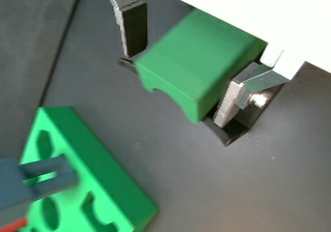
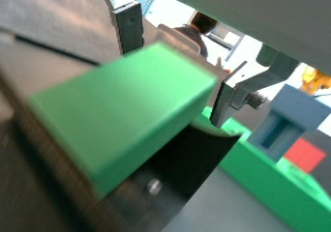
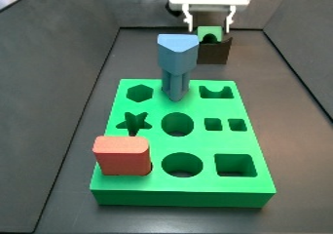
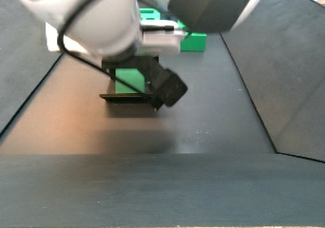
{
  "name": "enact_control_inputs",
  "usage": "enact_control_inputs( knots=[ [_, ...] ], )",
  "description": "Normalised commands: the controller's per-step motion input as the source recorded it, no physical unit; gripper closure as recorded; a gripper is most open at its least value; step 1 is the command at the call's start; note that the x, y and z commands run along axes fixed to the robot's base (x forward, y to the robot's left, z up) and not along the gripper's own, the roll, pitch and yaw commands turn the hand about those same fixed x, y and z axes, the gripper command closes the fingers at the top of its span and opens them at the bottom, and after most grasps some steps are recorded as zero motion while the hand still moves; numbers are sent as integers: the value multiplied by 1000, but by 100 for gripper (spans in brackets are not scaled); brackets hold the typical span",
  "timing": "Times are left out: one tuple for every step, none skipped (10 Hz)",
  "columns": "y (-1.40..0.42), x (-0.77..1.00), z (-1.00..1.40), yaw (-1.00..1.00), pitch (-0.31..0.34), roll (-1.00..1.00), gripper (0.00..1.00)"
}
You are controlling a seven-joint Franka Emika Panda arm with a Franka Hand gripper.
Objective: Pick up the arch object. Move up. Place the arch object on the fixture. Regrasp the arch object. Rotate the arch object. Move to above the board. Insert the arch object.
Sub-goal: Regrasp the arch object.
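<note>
Over the fixture (image 1: 233, 134), open gripper (image 1: 195, 67) jaws flank the arch object (image 1: 195, 67).

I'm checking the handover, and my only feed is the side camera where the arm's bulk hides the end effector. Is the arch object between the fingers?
Observer: Yes. In a wrist view the arch object sits between the silver fingers of the end effector, which are open around it.
Operator: Is it at the fixture?
Observer: Yes, the dark fixture shows directly under one end of it.
Operator: Is the arch hole free?
Observer: Yes. In a side view the arch hole in the board is empty; the blue peg stands in the hole beside it.
</note>
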Motion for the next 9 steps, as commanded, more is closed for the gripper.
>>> enact_control_inputs(
  knots=[
    [-2,-23,1000,-14,62,28,0],
    [-2,-30,1000,-19,64,42,0],
    [1,-36,837,-29,55,50,0],
    [-1,-35,656,-33,53,53,0],
    [1,-31,532,-34,52,55,0],
    [4,-24,227,-35,48,47,0],
    [-832,-109,782,31,54,1000,0],
    [-809,-93,700,31,52,1000,0],
    [-646,-112,534,29,40,1000,0]
  ],
)
